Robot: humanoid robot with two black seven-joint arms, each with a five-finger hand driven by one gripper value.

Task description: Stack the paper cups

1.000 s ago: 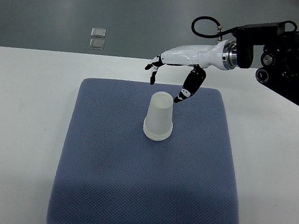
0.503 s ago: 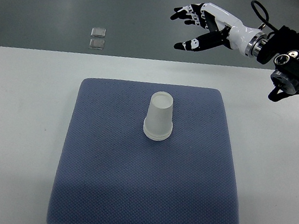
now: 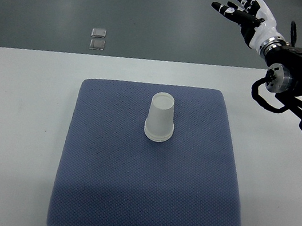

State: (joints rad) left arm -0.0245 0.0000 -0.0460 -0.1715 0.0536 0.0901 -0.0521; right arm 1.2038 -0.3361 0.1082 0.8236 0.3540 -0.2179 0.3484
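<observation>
The stacked paper cups (image 3: 160, 118) stand upside down on the mat (image 3: 144, 187), well left of and nearer than the raised right robot hand (image 3: 246, 13).
</observation>
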